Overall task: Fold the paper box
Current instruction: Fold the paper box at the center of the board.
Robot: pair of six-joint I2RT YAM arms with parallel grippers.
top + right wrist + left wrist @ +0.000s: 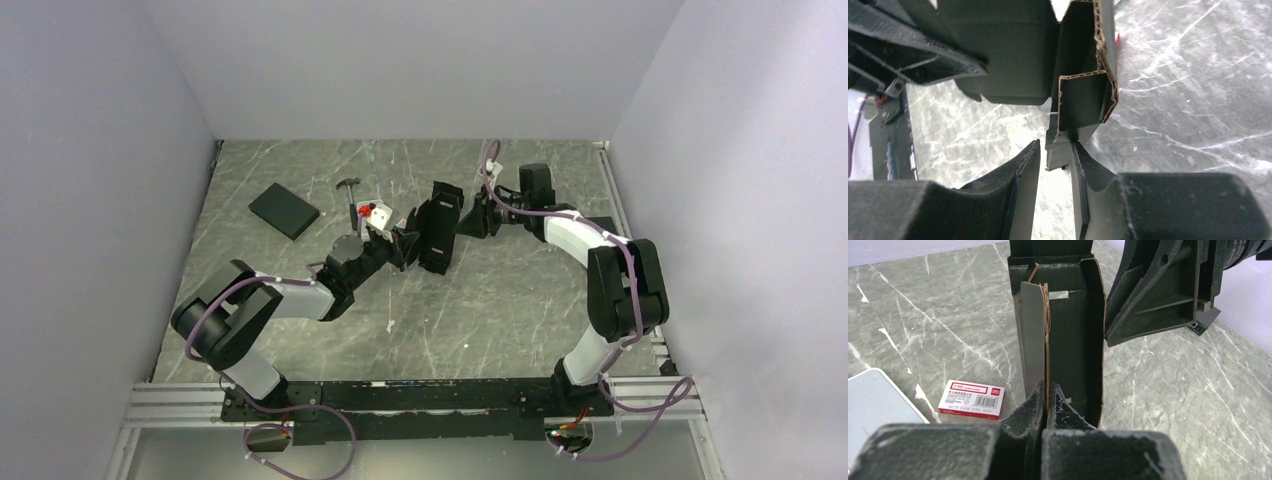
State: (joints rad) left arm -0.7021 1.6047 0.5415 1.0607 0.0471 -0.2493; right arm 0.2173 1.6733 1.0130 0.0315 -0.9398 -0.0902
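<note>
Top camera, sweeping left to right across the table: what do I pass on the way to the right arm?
black slab → small hammer-like tool → silver-grey case → left gripper, jaws shut on the box edge → paper box → right gripper, jaws apart around a flap.

Overhead view looks down; close wrist views share the paper box.

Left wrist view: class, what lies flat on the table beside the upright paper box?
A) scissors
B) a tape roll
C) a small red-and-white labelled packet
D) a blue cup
C: a small red-and-white labelled packet lies flat on the table beside the paper box.
</note>
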